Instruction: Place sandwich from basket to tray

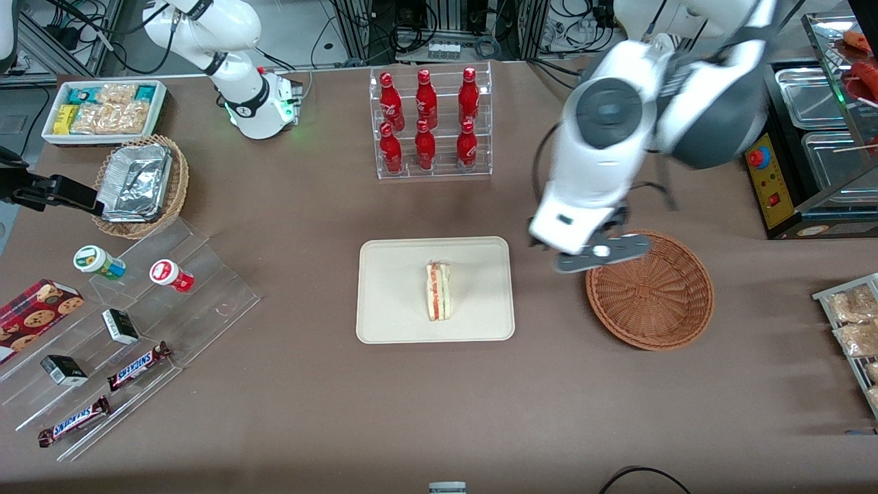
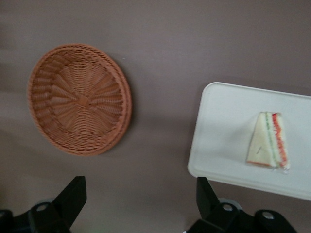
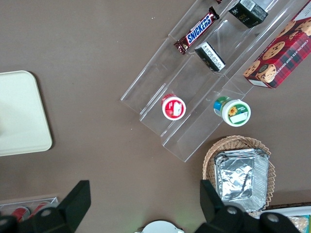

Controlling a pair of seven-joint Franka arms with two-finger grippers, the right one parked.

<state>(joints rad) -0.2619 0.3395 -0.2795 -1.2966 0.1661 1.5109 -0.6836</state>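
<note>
The sandwich (image 1: 438, 290), a pale wedge with red and green filling, lies on the cream tray (image 1: 391, 322) at the table's middle. It also shows in the left wrist view (image 2: 268, 141) on the tray (image 2: 221, 126). The reddish-brown basket (image 1: 651, 291) is empty beside the tray, toward the working arm's end; it shows in the wrist view too (image 2: 80, 98). My left gripper (image 1: 600, 250) is raised above the table between tray and basket, over the basket's rim. Its fingers (image 2: 73, 196) stand wide apart with nothing between them, open and empty.
A clear rack of red bottles (image 1: 429, 123) stands farther from the front camera than the tray. A clear stepped stand with snack bars and cups (image 1: 123, 329), a tan basket of foil packets (image 1: 140, 185) and a white tub (image 1: 103, 110) lie toward the parked arm's end. A wire rack of bagged snacks (image 1: 854, 329) sits at the working arm's end.
</note>
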